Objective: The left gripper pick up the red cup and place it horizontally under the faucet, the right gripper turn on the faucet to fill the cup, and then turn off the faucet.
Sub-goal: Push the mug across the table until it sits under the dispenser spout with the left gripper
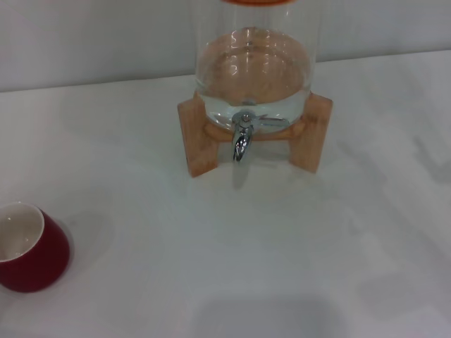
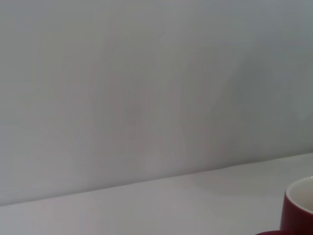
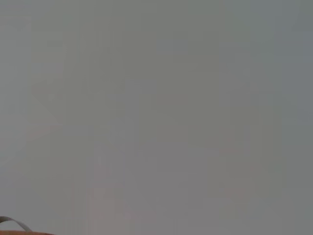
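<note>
Risk of tipping red cup (image 1: pixel 32 248) at table (image 1: pixel 232 260) edge, far from faucet (image 1: pixel 242 141); fingers unseen, left gripper part open, right open.

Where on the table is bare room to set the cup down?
Bare table runs from the red cup at the robot's left across to its right, in front of the faucet. It is crowded only between the wooden stand's legs.

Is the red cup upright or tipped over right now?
Upright: the glossy red ceramic cup stands on the white table, white inside facing up and looking empty.
</note>
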Robot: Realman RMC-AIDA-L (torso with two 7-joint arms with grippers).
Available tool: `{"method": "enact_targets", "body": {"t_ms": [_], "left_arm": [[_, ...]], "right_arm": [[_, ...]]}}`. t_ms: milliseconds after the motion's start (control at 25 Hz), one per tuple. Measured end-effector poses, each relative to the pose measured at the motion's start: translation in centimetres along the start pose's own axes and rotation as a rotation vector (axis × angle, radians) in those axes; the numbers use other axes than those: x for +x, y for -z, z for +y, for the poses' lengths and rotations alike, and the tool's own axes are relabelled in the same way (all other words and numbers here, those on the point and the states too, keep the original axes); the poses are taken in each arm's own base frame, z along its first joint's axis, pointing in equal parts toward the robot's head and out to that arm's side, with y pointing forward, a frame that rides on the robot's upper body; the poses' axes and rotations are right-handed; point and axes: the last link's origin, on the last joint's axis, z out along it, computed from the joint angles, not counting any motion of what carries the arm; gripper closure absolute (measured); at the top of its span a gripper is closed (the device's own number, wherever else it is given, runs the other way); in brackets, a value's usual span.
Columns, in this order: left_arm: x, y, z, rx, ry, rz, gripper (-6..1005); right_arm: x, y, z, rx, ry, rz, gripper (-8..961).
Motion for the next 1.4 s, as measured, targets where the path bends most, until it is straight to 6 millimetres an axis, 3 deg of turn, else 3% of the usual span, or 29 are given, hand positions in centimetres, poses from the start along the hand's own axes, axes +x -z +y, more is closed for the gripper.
{"method": "enact_targets", "body": {"t_ms": [680, 1080, 1280, 1400], "left_arm": [[0.07, -0.42, -0.29, 0.001, -0.008, -0.009, 425], [-0.04, -0.71, -0.40, 0.007, -0.008, -0.021, 613], [0.02, -0.83, -0.40, 0.006, -0.010, -0.020, 786], [0.04, -0.84, -0.40, 0.005, -0.010, -0.019, 840]], "right_arm": [[0.01, -0.10, 0.03, -0.002, -0.001, -0.002, 98], [0.04, -0.11, 0.02, -0.001, -0.001, 0.000, 98], [0.06, -0.11, 0.01, -0.001, 0.000, 0.001, 98], [0.07, -0.11, 0.01, 0.000, 0.000, 0.003, 98]]}}
